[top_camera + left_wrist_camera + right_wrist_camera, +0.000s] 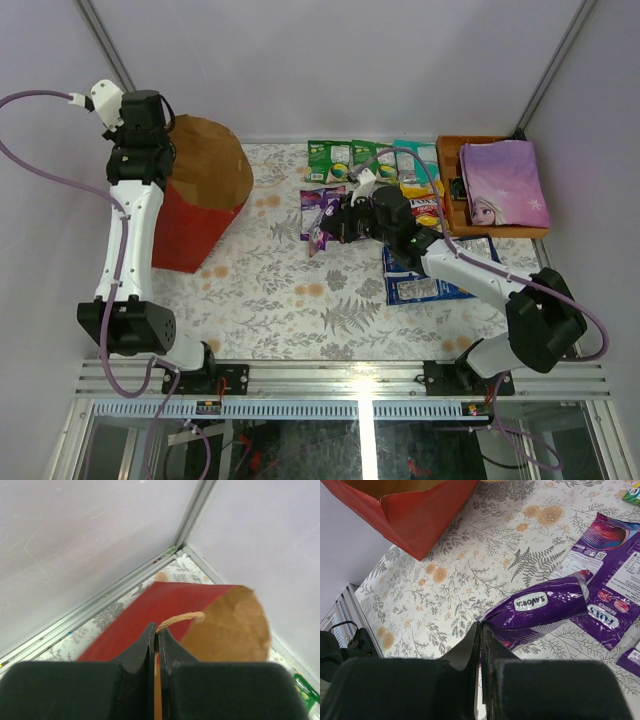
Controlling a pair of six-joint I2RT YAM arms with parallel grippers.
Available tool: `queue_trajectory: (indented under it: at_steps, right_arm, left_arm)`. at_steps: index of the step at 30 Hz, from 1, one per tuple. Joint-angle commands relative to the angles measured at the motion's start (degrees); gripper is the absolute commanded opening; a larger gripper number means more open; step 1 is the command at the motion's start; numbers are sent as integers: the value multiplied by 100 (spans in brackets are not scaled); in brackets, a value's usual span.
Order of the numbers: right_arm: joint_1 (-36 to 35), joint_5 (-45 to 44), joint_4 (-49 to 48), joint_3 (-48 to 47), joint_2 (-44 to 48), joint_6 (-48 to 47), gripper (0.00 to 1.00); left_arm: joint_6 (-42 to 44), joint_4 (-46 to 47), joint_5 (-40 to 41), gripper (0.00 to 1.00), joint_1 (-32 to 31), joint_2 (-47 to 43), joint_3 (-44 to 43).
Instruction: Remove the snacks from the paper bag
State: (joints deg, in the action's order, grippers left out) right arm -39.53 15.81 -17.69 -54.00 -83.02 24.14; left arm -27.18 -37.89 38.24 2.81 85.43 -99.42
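Note:
The paper bag (195, 225), red outside and brown inside, stands at the left with its mouth (230, 630) open. My left gripper (159, 630) is shut on the bag's twine handle (182, 616) at the rim. Mid-table, my right gripper (481, 625) is shut on the edge of a purple snack packet (545, 605), high over the cloth and overlapping a second, flat purple packet (615, 565). In the top view the right gripper (327, 228) holds that packet (317, 238). Green packets (330, 158), a teal one (415, 152), a yellow-red one (420, 188) and a large blue bag (430, 278) lie to the right.
An orange-brown wooden tray (452, 150) at the back right holds a purple princess book (505, 183). A floral cloth (280, 290) covers the table. White walls enclose the back and sides, and a metal rail (350, 378) runs along the near edge.

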Motion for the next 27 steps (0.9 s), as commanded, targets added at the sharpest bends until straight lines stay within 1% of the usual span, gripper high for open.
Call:
queue_trajectory:
  at_steps: [1,5,8,14,17,19,22,27]
  right_arm:
    - [15,193,-555,-407,-47,73,0]
    - [18,240,-588,-418,-115,103,0]
    - [15,272,-618,-417,-139,141,0]
    - [15,297,-668,-360,-127,166,0]
    - [15,333,-755,-317,-150,228,0]
    - [15,358,-842,-278,-170,273,0]
    - [18,379,-878,-277,-183,284,0]
    - [15,378,-711,-410,-324,199,0]
  left_arm:
    - [-66,387,-190,0,469,-57,365]
    - [-274,644,-369,0,949,29,881]
    - [-331,653,-282,0,1167,268,933]
    - [-60,780,109,0,1470,564,949]
    - [237,1157,221,0,1571,666,1001]
    - [391,1186,338,0,1589,883,782]
    - [478,975,563,0,1590,1286,328]
    - [561,941,751,0,1591,1814,-74]
